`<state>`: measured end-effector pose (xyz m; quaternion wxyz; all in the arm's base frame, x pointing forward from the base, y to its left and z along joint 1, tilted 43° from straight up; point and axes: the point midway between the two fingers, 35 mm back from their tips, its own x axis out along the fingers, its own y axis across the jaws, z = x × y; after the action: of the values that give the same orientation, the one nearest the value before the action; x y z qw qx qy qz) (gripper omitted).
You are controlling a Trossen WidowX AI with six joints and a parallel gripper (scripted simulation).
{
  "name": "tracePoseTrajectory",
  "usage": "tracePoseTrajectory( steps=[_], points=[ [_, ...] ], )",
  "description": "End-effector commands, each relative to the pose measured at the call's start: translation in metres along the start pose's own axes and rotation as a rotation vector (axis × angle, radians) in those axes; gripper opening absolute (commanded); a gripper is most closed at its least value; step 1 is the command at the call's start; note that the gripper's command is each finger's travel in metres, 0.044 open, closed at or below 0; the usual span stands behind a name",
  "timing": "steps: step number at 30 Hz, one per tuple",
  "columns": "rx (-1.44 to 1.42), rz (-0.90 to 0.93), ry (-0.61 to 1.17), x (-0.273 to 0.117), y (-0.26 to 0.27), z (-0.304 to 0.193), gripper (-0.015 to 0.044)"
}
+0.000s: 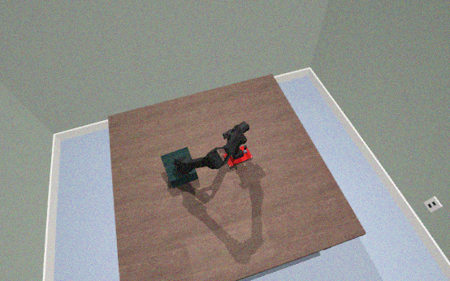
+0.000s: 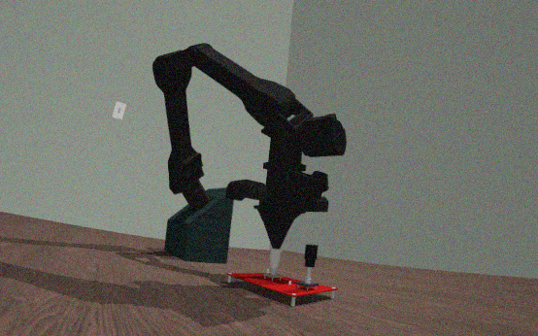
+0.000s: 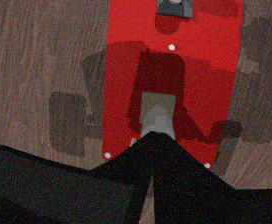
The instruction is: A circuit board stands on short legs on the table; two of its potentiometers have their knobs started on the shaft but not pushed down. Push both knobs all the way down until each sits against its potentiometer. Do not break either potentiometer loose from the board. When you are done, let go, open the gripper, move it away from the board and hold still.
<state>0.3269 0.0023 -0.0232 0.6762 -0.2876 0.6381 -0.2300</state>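
Note:
The red circuit board [image 1: 233, 162] [image 2: 257, 281] [image 3: 122, 65] stands on short legs. A pale grey knob [image 2: 275, 261] [image 3: 158, 120] stands upright over a tan potentiometer [image 3: 149, 102], its lower end close to the board. My gripper [image 2: 277, 248] [image 3: 156, 140] is shut and empty, pointing down with its fingertips at the top of the grey knob. A black knob [image 2: 311, 255] sits high on its pale shaft [image 2: 309, 274], with much shaft showing between it and the dark potentiometer [image 2: 307, 284] [image 3: 186, 9]. The exact contact under the grey knob is too small to tell.
The arm's dark green base block [image 1: 170, 162] [image 2: 196, 238] stands on the wooden table [image 1: 158, 244] [image 2: 408, 306], behind the board in the exterior view. The black knob stands upright just right of the gripper there. The arm's shadow falls over the board.

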Motion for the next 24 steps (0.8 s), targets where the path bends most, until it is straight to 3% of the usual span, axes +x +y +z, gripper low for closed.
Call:
tracePoseTrajectory(
  steps=[1,24],
  points=[
    [-0.001,-0.003,-0.002,0.0012,-0.0007,0.0006,0.0000],
    [-0.001,-0.003,-0.002,0.0037,-0.0007,0.0006,0.0000]
  ],
)
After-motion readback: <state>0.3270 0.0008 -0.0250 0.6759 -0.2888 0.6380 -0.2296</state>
